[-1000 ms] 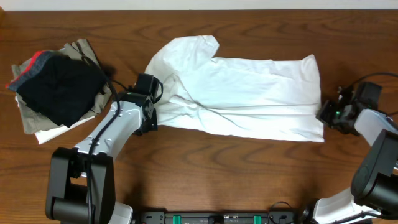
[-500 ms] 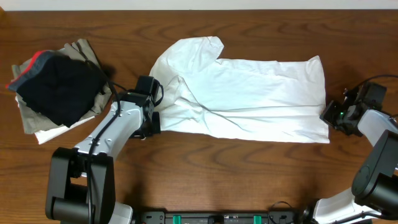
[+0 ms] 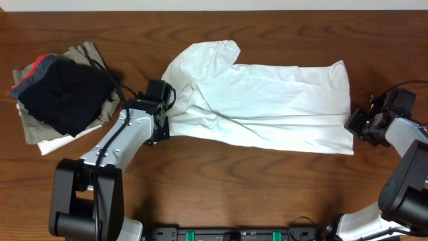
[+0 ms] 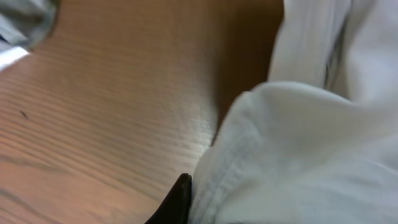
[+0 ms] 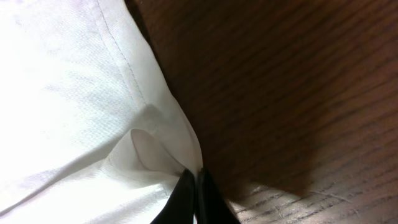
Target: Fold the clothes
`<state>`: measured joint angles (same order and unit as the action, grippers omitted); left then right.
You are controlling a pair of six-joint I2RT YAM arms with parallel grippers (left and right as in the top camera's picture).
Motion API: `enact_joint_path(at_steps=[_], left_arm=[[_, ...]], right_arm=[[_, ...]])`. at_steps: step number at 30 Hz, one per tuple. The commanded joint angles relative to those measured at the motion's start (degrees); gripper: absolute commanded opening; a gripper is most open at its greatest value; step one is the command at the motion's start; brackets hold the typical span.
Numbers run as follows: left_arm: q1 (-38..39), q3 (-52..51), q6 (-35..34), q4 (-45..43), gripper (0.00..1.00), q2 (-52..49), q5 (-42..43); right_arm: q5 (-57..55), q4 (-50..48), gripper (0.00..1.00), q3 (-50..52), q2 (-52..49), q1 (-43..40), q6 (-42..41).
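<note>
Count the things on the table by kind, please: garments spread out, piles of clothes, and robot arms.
white garment spread out: 1
pile of clothes: 1
robot arms: 2, the left arm and the right arm
Total: 4

Across the table (image 3: 221, 181), centre to right: a shirt (image 3: 267, 107), long side running left–right, one sleeve jutting toward the far edge at its left end. At the left side, toward the far edge: a pile of clothes (image 3: 63, 94), well apart from the shirt. Between pile and shirt, the left gripper (image 3: 166, 126), touching the shirt's left edge. At the shirt's near right corner, the right gripper (image 3: 351, 127) — hem caught between its fingers.
</note>
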<state>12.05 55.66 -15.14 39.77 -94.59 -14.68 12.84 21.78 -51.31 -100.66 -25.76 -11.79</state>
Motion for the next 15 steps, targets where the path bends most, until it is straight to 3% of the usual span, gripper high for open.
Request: enact_joint_path(at_steps=[1,9,15], left_arm=[[-0.5,-0.3,-0.3,-0.2,0.11,0.6,-8.1],[-0.5,-0.3,-0.1,3.6,0.13,0.6,-8.8],[-0.5,-0.3,-0.1,4.2,0.28,0.6,0.8]], right_arm=[[-3.7,0.1,0.01,-0.7,-0.7,-1.0,-0.8],[-3.9,0.1,0.01,-0.7,-0.7,-1.0,-0.8],[-3.9,0.1,0.01,-0.7,-0.7,-1.0,-0.8]])
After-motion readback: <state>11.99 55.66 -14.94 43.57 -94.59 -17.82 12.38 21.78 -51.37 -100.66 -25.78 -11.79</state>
